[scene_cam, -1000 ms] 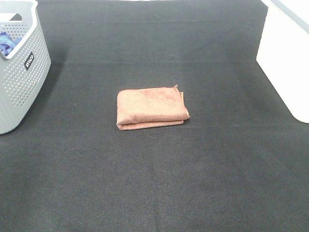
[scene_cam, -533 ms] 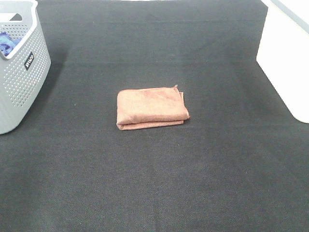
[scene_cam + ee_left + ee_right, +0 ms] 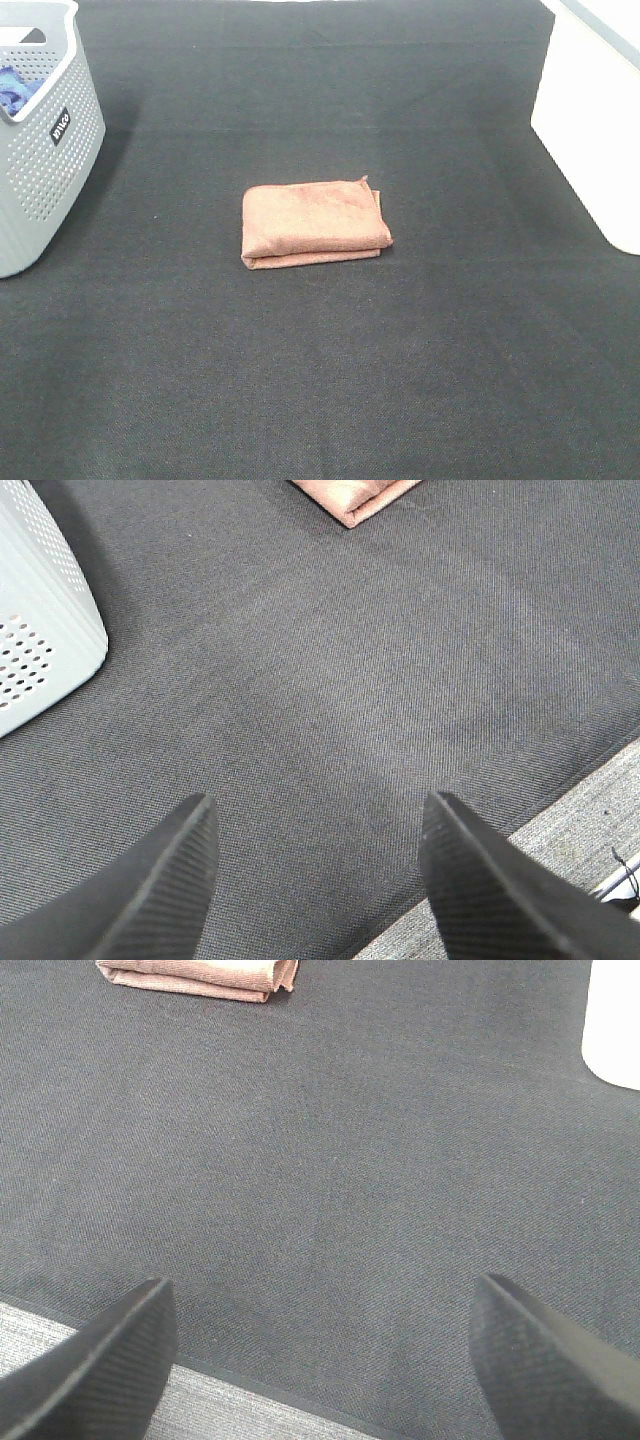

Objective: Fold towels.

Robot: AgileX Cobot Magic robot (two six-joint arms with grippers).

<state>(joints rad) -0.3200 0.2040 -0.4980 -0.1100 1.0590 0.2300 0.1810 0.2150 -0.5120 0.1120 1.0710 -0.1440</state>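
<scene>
Folded towel [image 3: 314, 222] lying mid-mat [image 3: 320, 380], untouched.
Left gripper [image 3: 315, 880] and right gripper [image 3: 320, 1360] are held spread and empty above the mat's near edge, well apart from the towel; grey basket [image 3: 45, 160] is seen far left.

Lab-style test bench, black fabric mat [image 3: 400, 380], perforated grey laundry basket [image 3: 45, 160], plain white bin [image 3: 595, 120]
</scene>
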